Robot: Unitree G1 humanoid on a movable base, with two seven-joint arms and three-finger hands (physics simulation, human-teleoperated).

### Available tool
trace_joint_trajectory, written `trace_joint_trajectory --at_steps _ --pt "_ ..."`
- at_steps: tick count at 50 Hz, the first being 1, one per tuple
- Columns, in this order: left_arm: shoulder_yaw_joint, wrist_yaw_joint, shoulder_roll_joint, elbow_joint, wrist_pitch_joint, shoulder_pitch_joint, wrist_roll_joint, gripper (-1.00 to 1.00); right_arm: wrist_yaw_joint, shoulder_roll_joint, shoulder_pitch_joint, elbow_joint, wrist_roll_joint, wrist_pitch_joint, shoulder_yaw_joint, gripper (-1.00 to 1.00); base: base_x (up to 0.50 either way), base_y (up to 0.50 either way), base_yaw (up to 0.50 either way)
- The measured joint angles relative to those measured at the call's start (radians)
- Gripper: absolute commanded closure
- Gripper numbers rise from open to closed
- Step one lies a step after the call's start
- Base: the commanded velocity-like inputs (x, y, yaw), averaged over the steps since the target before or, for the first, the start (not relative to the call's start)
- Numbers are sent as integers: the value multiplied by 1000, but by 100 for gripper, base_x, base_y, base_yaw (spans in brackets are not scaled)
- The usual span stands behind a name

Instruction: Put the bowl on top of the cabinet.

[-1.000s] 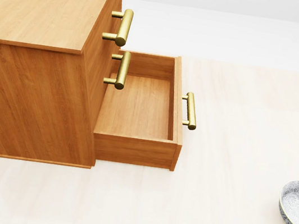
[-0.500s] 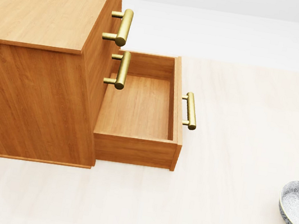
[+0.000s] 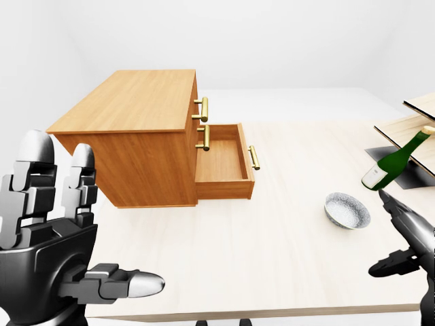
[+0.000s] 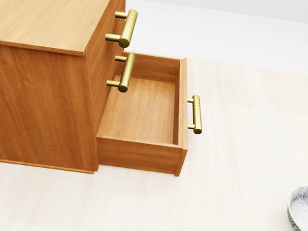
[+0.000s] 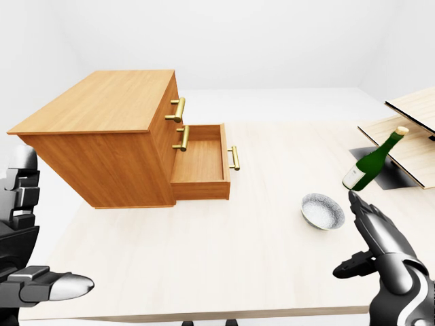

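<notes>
The bowl (image 3: pixel 347 210), pale with a patterned inside, sits upright on the light wood counter (image 3: pixel 272 244). It is well apart from the cabinet (image 3: pixel 136 129), toward the right of the left-eye view. The cabinet's lowest drawer (image 4: pixel 143 111) is pulled out toward the bowl's side, and its brass handle (image 4: pixel 196 114) faces right.

The head view looks down closely on the cabinet and drawer. It catches only part of the bowl, cut by its right edge, and shows neither hand.

The eye views take in more. A green bottle (image 5: pixel 372 163) leans up and to the right beyond the bowl, its base just left of a dark square (image 5: pixel 394 176) and its neck against wooden boards (image 5: pixel 408 112).

The left hand (image 3: pixel 47 251) stands raised at the lower left, its fingers (image 3: pixel 34 176) upright and apart and the thumb stretched out, holding nothing. The right hand (image 5: pixel 384 255) hangs at the lower right, near the bowl but not touching it. Its fingers (image 5: pixel 367 217) are extended and apart.
</notes>
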Motion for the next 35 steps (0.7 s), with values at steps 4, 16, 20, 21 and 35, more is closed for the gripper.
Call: trace_joint_trajectory --at_steps 4,16,20,21,35 --pt "0 0 1 1 0 0 0 -100 0 -11 -12 14 -2 0 14 -100 0 0 0" --pt "-1 -1 0 0 0 1 0 -100 0 -32 -46 59 -2 0 66 -99 0 0 0" --pt "1 -2 0 -2 0 1 -2 -100 0 -38 -53 79 2 0 80 -100 0 0 0" --pt "1 -2 0 -2 0 1 -2 -100 0 -39 -55 83 4 0 83 -100 0 0 0" --pt "10 -3 0 -4 0 -1 -8 -100 -24 -44 -71 139 16 0 135 -100 0 0 0"
